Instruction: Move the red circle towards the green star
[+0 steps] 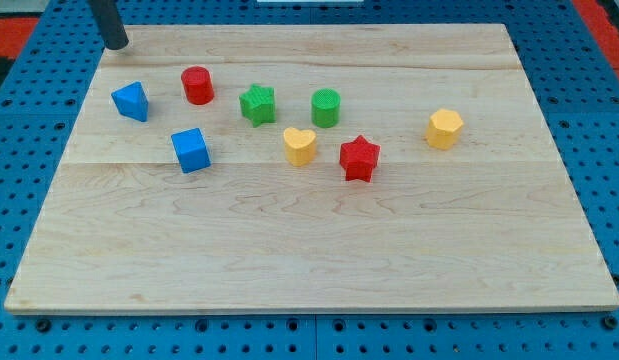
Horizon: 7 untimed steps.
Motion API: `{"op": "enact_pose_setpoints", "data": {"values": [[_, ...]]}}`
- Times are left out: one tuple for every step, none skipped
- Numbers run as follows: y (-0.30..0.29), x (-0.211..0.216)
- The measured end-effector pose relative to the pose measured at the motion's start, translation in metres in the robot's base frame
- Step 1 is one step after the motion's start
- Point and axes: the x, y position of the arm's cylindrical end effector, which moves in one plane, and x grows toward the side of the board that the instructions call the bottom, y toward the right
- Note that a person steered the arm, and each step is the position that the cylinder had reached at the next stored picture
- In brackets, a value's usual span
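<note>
The red circle [197, 85] stands on the wooden board at the upper left. The green star [257, 104] lies just to its right and slightly lower, a small gap between them. My tip [116, 44] rests at the board's top left corner, up and to the left of the red circle, well apart from every block.
A blue triangular block [131, 101] and a blue cube [191, 150] lie left of and below the red circle. A green cylinder [326, 107], yellow heart [299, 145], red star [359, 158] and yellow hexagon [444, 129] lie further right. The board [309, 250] sits on a blue pegboard.
</note>
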Motion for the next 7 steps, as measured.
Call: {"op": "enact_pose_setpoints", "data": {"values": [[0.000,0.000],[0.001,0.001],[0.001,0.004],[0.001,0.004],[0.001,0.009],[0.006,0.023],[0.048,0.070]]}}
